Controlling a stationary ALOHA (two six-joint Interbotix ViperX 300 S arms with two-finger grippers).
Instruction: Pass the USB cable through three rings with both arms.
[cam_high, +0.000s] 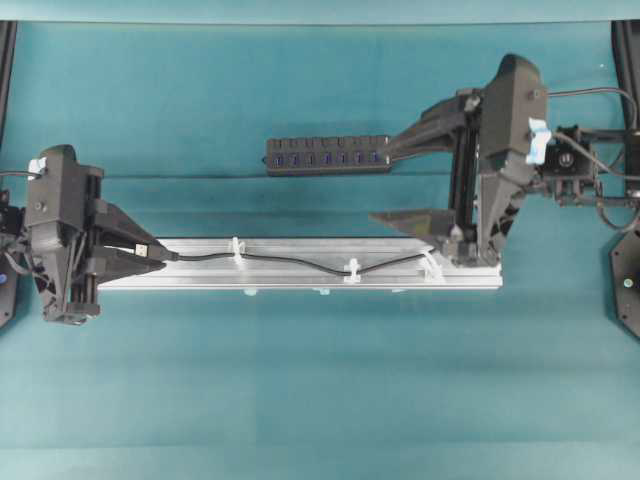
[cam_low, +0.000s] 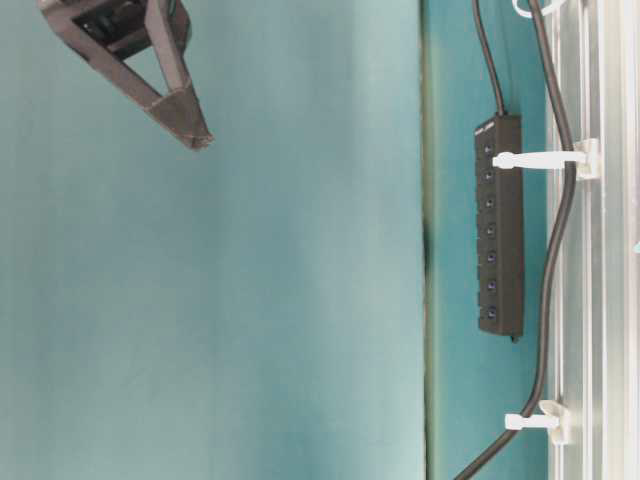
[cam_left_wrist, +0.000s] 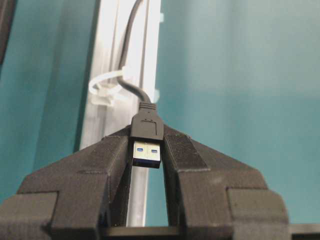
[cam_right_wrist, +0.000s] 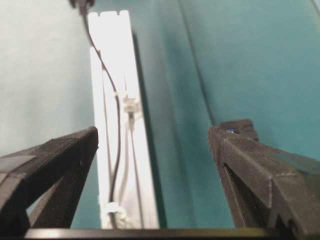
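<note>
the left gripper (cam_left_wrist: 147, 150) is pressed together on the plug of the usb cable (cam_high: 290, 261), metal tip toward the wrist, above the aluminium rail (cam_high: 200, 275), a little in from its left end. holding the plug there keeps the cable drawn along the rail rather than letting it slip back.

the cable lies along the rail's top face and appears to run through all three rings (cam_high: 352, 270), which stand spaced along the rail: one near the left end, one about the middle, one near the right end. it bows a little between them, so it is not pulled taut.

the right gripper (cam_right_wrist: 152, 145) is spread wide and pinches nothing; it hangs above the rail's right end, looking down its length. judging by this, the threading looks complete or nearly so.

the hub bar (cam_high: 328, 156) lies on the table beyond the rail's far edge, apart from it.
</note>
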